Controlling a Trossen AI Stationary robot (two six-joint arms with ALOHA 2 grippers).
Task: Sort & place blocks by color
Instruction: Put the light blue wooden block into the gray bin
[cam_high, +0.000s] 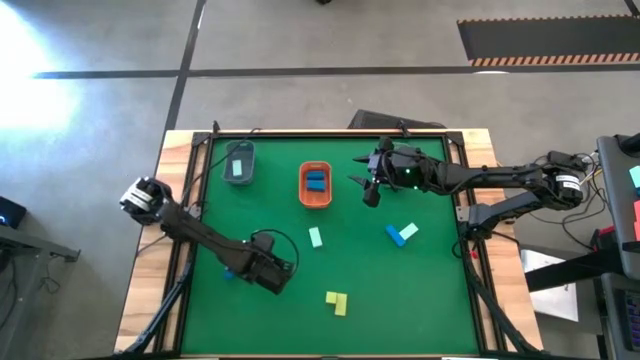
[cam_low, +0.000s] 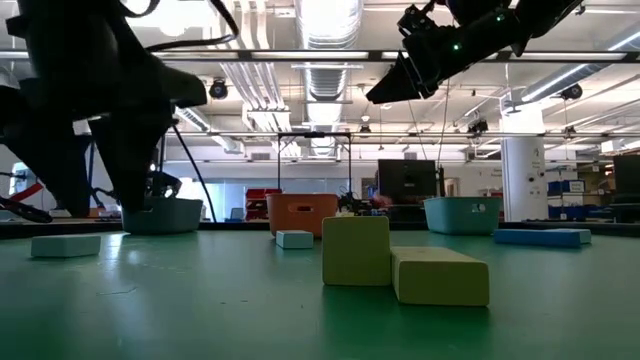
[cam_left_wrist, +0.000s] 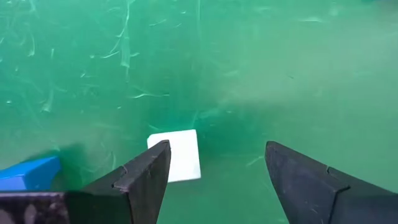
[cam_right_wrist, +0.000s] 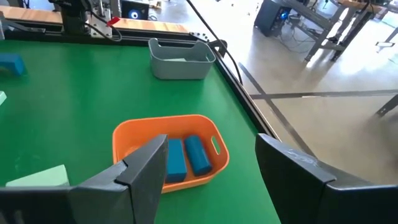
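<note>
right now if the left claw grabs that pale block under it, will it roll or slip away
Probably not. The pale block looks flat-faced and lies flat on the green mat, so rolling seems unlikely. It appears rigid and likely light. The left claw is open, one finger overlapping its edge, so closing may nudge it sideways.

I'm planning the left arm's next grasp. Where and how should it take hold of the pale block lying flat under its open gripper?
Probably straight down from above, pinching across the narrower width. The pale block lies flat on the green mat, so only its side faces offer grip. The left gripper is open but offset; centre it first, staying clear of the blue block nearby.
</note>
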